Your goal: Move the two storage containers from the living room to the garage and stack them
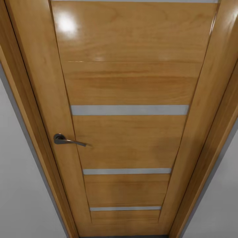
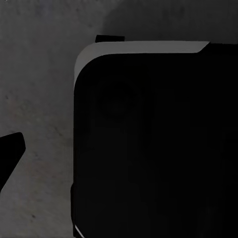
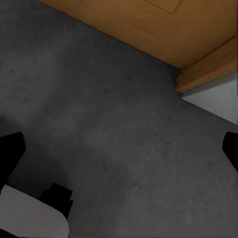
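Note:
The two storage containers are out of view. I face a closed light wooden door [image 1: 129, 138] with frosted glass strips [image 1: 129, 110] and a dark lever handle [image 1: 67, 140] on its left side. My right gripper [image 3: 119, 158] hangs open over the dark grey concrete floor [image 3: 99, 99] with nothing between its fingertips [image 3: 10, 153]. One dark fingertip [image 2: 10, 153] of my left gripper [image 2: 119, 158] shows over the same floor [image 2: 39, 89], set wide, beside my black base [image 2: 153, 148].
The door's wooden frame [image 1: 26, 99] and white walls [image 1: 19, 185] flank it on both sides. In the right wrist view, the door's bottom edge [image 3: 148, 25], a frame foot [image 3: 208, 69] and a white wall [image 3: 215, 99] border the floor.

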### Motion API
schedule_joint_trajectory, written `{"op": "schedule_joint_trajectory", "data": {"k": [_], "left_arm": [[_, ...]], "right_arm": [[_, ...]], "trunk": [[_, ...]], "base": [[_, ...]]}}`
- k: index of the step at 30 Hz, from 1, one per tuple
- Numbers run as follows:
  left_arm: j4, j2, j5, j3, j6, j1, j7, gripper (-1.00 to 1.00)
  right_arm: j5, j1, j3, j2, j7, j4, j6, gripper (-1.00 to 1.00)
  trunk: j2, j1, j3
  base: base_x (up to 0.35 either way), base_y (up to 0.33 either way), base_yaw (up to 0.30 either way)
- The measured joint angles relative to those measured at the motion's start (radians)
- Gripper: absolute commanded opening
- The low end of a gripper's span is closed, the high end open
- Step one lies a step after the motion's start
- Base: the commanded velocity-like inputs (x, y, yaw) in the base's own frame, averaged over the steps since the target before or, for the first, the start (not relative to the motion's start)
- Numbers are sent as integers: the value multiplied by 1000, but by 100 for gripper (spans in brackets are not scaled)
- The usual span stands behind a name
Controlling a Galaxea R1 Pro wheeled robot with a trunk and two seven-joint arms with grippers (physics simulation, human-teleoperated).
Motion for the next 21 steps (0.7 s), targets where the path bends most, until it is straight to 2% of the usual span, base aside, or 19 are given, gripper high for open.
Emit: {"op": "schedule_joint_trajectory", "data": {"k": [7, 16, 19, 21], "left_arm": [[-4, -1, 0, 0, 0, 0, 0, 100], [-7, -2, 0, 0, 0, 0, 0, 100], [-8, -2, 0, 0, 0, 0, 0, 100], [-10, -2, 0, -1, 0, 0, 0, 100]], "right_arm": [[-32, -110, 0, 1, 79, -3, 93, 100], [-99, -252, 1, 10, 167, -13, 192, 100], [-109, -280, 2, 13, 184, -52, 232, 100], [-114, -289, 2, 16, 190, -131, 282, 100]], "trunk": [[0, 0, 0], [0, 0, 0], [0, 0, 0], [0, 0, 0]], "base": [[0, 0, 0], [0, 0, 0], [0, 0, 0], [0, 0, 0]]}}
